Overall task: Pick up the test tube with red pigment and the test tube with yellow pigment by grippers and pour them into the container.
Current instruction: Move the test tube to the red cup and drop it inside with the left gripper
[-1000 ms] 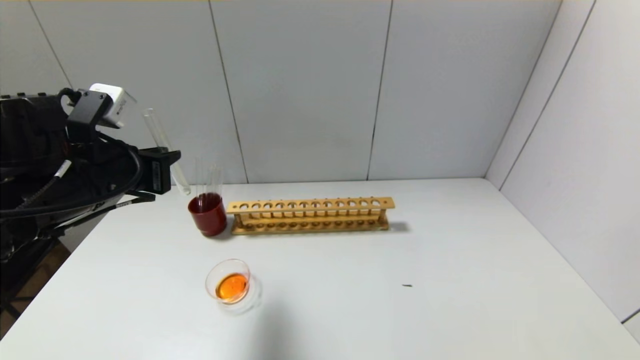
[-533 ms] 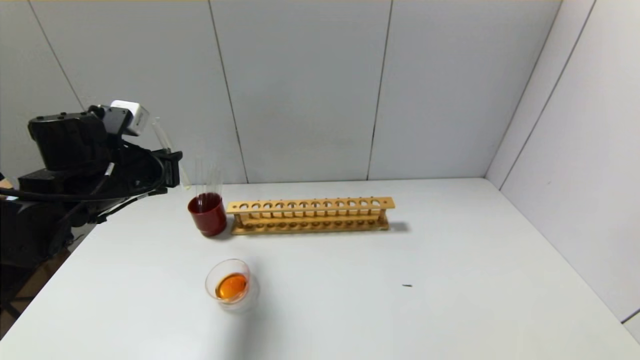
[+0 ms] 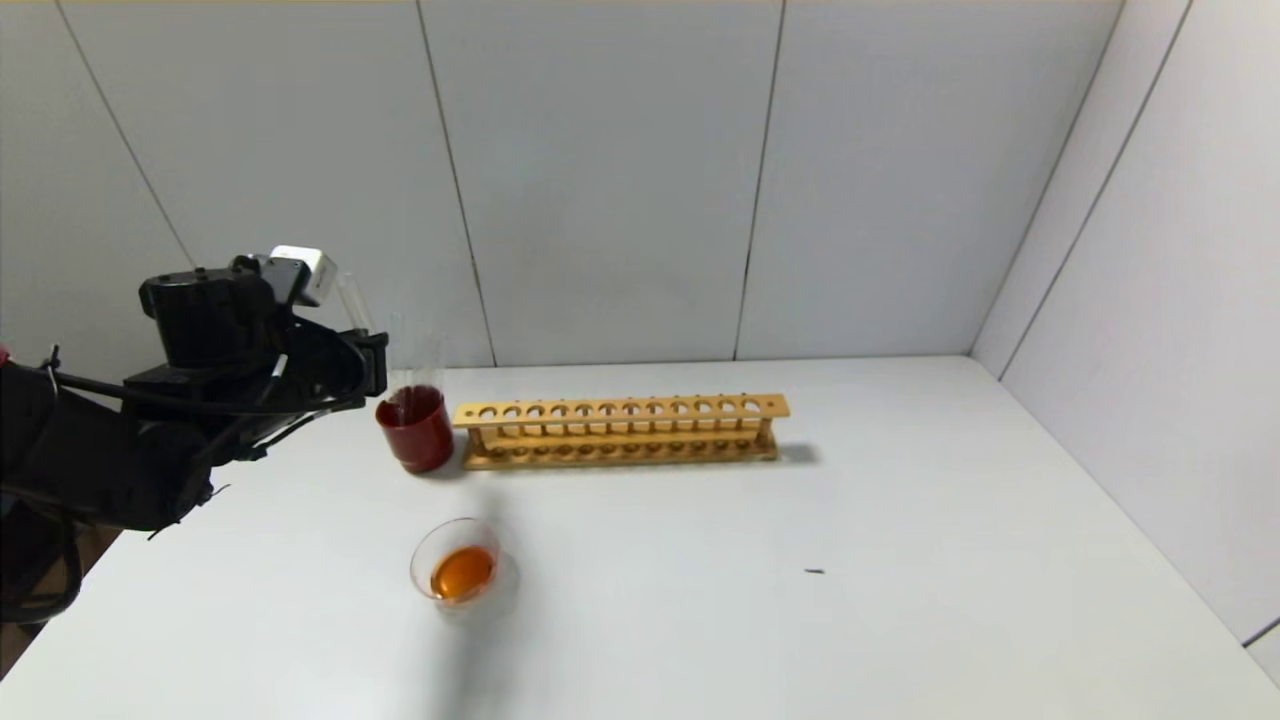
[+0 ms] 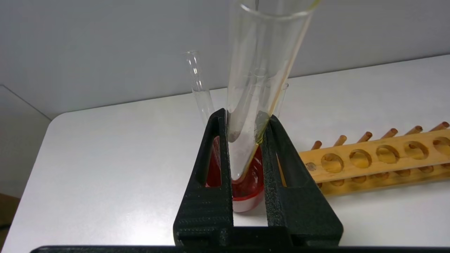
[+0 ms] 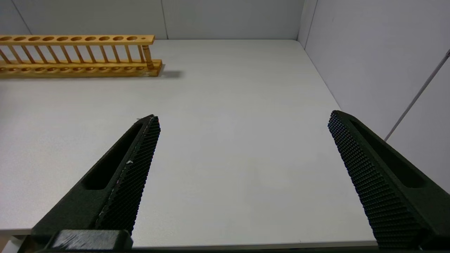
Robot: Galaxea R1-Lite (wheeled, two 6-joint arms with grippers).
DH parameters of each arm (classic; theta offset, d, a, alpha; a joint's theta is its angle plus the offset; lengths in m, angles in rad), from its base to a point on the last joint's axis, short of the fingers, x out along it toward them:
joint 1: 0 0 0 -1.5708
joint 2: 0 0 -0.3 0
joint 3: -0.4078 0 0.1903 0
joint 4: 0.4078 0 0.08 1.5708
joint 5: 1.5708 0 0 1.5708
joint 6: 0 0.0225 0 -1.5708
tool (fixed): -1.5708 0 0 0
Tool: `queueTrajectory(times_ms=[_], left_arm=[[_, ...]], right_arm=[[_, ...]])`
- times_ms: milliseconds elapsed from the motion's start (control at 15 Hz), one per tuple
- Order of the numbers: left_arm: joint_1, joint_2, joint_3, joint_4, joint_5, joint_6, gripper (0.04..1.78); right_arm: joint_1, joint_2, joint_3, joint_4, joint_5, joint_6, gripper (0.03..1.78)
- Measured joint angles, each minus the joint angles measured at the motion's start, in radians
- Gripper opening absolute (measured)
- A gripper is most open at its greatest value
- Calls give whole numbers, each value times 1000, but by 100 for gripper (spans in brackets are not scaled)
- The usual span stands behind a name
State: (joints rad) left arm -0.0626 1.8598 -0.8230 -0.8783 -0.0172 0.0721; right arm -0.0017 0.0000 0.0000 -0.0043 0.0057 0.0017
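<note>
A: We note the left gripper (image 4: 246,140) clamped on a nearly empty test tube (image 4: 260,70), a yellow streak down its wall; which pigment it held we cannot tell. The top of the tube is cut off in the wrist view.

B: Its tip hangs over the red cup (image 3: 416,428) by the table's far left edge; clear tubes (image 4: 198,88) stand inside.

A: The container (image 3: 462,570) holds orange liquid, nearer us. The right gripper (image 5: 242,147) is spread wide over bare white table (image 3: 800,600).

B: Wooden rack (image 3: 620,430) beside cup; grey panel walls.
</note>
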Motion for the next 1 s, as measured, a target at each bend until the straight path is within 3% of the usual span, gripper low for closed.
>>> queueTrajectory(times_ms=[800, 1000], left_arm=[[9, 116, 22, -45, 2, -28, 30], [10, 144, 24, -112, 4, -41, 30]], right_arm=[[0, 0, 0, 0, 0, 0, 175], [0, 0, 0, 0, 0, 0, 175]])
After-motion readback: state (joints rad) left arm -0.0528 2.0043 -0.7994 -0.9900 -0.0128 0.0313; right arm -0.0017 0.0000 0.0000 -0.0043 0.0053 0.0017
